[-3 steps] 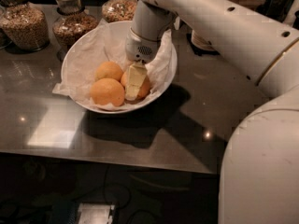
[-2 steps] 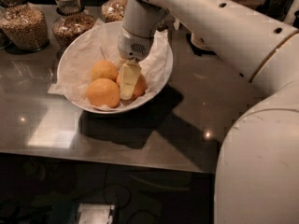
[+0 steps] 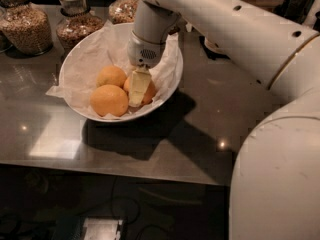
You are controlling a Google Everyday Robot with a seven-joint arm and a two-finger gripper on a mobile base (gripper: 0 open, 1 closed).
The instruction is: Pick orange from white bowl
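The wide white bowl (image 3: 75, 59), lined with crumpled white paper, stands on the dark counter at the upper left. Three oranges lie in it. The deeper reddish orange (image 3: 149, 93) is the rightmost and mostly hidden. A larger, paler one (image 3: 108, 100) lies at the front and a smaller yellowish one (image 3: 111, 76) behind it. My gripper (image 3: 138, 90) reaches down into the bowl from the white arm. It sits right at the reddish orange and covers its middle.
Glass jars of grains and nuts (image 3: 26, 28) (image 3: 73, 26) stand behind the bowl at the counter's back left. A dark object (image 3: 215, 44) sits behind the arm. The counter's front edge (image 3: 125, 166) runs below the bowl. My white arm fills the right side.
The bowl and gripper have shifted slightly left in view. The gripper stays low in the bowl at the reddish orange; the oranges have shifted with the bowl.
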